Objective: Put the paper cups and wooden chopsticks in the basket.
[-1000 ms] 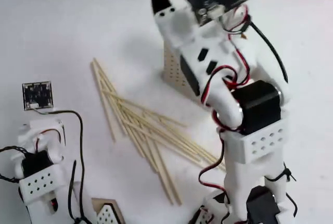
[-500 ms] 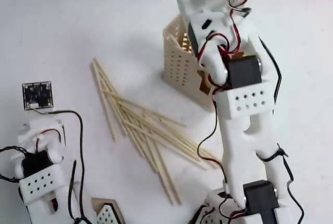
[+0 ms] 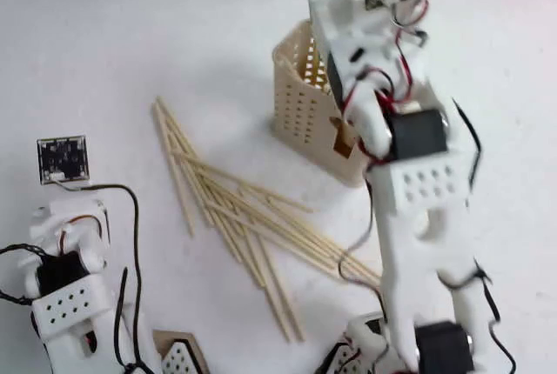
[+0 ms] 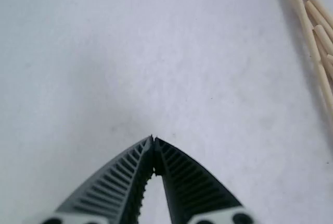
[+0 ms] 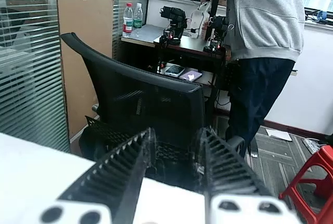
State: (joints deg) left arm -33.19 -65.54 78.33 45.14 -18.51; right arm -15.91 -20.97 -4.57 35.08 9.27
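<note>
- The left arm [image 3: 65, 287] sits at the near left corner of the table [image 3: 104, 52], white plastic with black cables looping round it.
- The left pincer [image 4: 154, 143] hangs over bare table with its two dark, ribbed fingers pressed together at the tips and nothing between them.
- In the left wrist view, a few blunt ends of the wooden chopsticks [image 4: 312, 26] lie off to the side of that pincer, well apart from its tips.
- From above, the wooden chopsticks [image 3: 235, 213] are thin, pale, straight sticks fanned loosely and crossing one another, flat on the table between the two arms and outside the basket.
- The basket [image 3: 300, 113] stands just beyond the fan. It is cream, box-shaped and upright, with walls pierced by rows of small holes.
- The right arm [image 3: 418, 183] stretches from the near edge over the basket's right side, hiding that part of it.
- The right pincer [image 5: 177, 135] is spread and holds nothing. It points past the far table edge [image 5: 31, 153] towards a black mesh chair [image 5: 140, 99].
</note>
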